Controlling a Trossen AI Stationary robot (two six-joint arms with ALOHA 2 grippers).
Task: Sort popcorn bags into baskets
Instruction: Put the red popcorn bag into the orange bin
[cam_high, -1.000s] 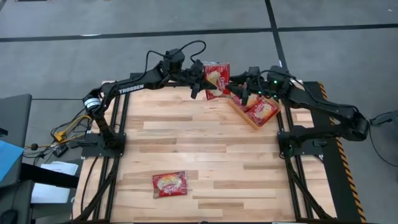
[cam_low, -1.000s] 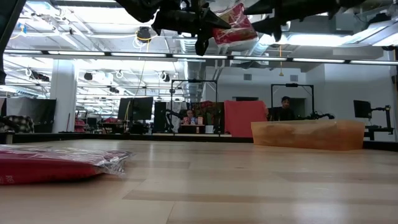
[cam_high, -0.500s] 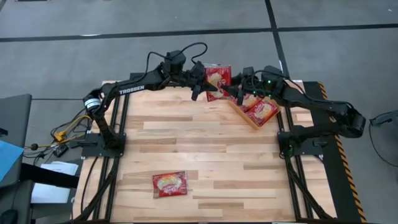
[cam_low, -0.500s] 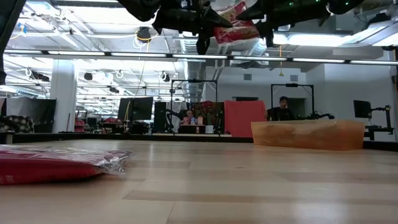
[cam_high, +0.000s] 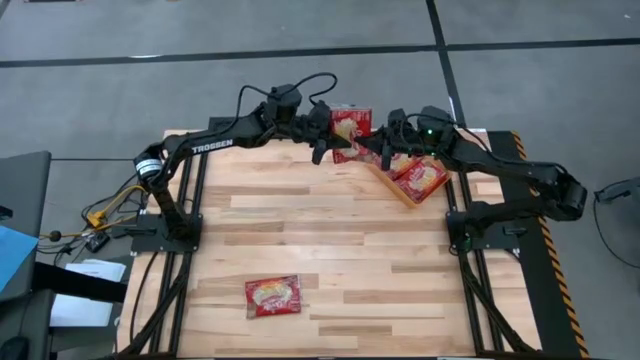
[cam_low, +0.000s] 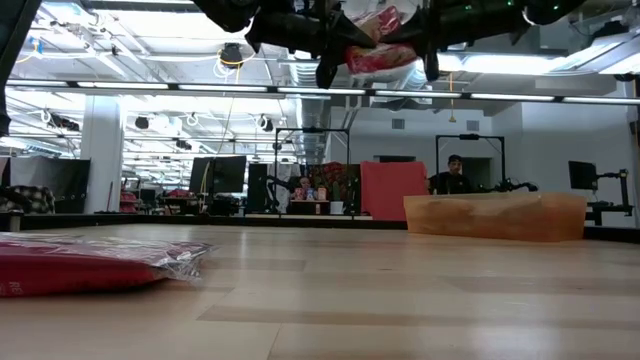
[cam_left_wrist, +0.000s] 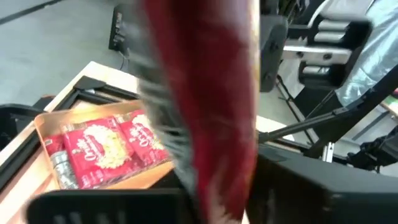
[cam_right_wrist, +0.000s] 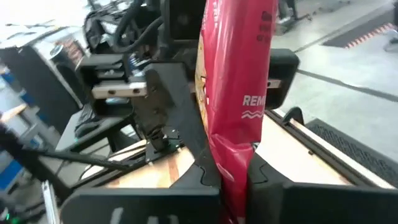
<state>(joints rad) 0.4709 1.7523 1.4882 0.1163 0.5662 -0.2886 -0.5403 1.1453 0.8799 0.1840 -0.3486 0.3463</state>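
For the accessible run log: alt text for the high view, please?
Above the table's far edge, the left gripper and right gripper both grip one red popcorn bag held in the air. The orange basket beside them holds more bags; another popcorn bag lies alone near the front edge.

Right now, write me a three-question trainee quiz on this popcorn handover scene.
1. True or false: the flat red popcorn bag held in the air sits between the left gripper and the right gripper.
2. Where does the lone red popcorn bag lie? A) in the shallow orange basket B) on the wooden table, near its front edge C) on the grey floor
3. Fill in: the orange basket stands on the ______ arm's side of the table.

Key: 1 true; 2 B; 3 right
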